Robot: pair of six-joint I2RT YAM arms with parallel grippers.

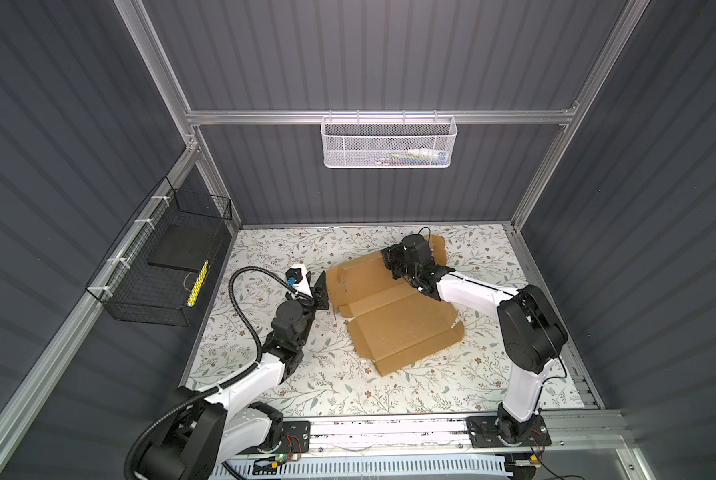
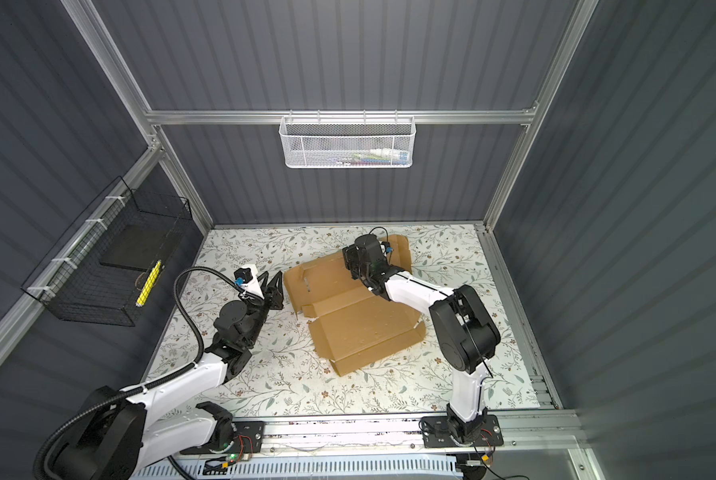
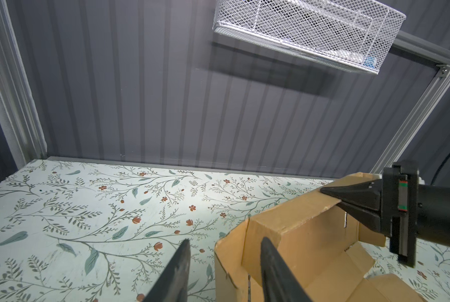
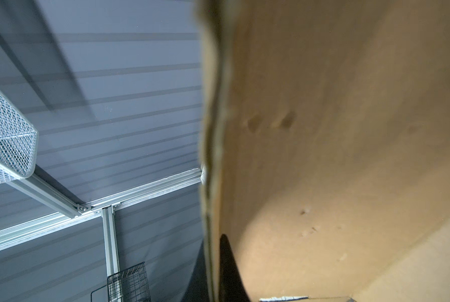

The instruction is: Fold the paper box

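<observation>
Edges first: finding the paper box [image 1: 393, 307] lying half-opened right of the middle of the table [image 1: 306, 390], reaching toward the far edge, its near panels resting flat, its far and left flaps standing raised. Seeing the right pincer [image 3: 332, 196] clamping shut on the top edge of the far flap, holding it up. Seeing the left pincer [image 3: 225, 241] hanging with jaws apart just beside the box's left corner, one finger [image 3: 271, 261] in front of the cardboard, the other over bare table, gripping nothing. Noting open room spreading along the near side of the table and across its left half, the box's near corner sitting well apart from the near edge. Reading the box as plain brown corrugated cardboard, creased and die-cut, with a narrow slot [image 3: 346, 219] showing in a raised wall; the table as pale sheeting printed with leafy sprigs and small red flowers; the walls [image 1: 368, 62] as dark ribbed panels in aluminium framing [image 1: 264, 117], carrying a white mesh basket [image 1: 387, 141] at the back and a black wire basket [image 1: 160, 266] at the left.
</observation>
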